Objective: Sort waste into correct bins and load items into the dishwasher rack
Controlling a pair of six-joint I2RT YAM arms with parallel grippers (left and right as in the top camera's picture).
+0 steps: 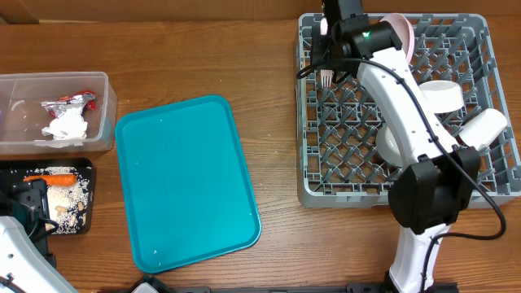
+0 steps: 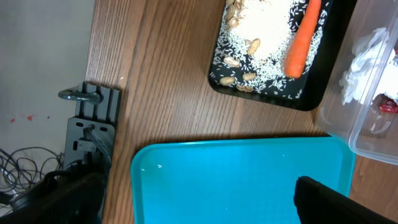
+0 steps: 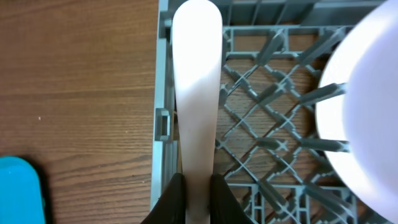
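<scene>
My right gripper (image 3: 197, 193) is shut on the white fork's handle (image 3: 196, 81) and holds it over the left rim of the grey dishwasher rack (image 3: 165, 118). In the overhead view the fork's tines (image 1: 326, 79) hang just inside the rack's (image 1: 326, 191) left rim. The rack holds a pinkish plate (image 1: 403, 32), two bowls (image 1: 444, 94) (image 1: 391, 142) and a cup (image 1: 484, 126). The clear tub (image 1: 102, 106) holds a foil wrapper (image 1: 69, 102) and a napkin (image 1: 65, 126). The black tray (image 1: 85, 199) holds a carrot (image 1: 53, 177), rice and nuts. My left gripper (image 2: 199, 205) is open and empty over the teal tray's near corner.
The teal tray (image 1: 183, 179) lies bare between the bins and the rack. In the left wrist view the black tray (image 2: 273, 99) with the carrot (image 2: 301, 40) and the tub (image 2: 367, 137) lie beyond it. A black clamp (image 2: 93, 118) sits at the table's edge.
</scene>
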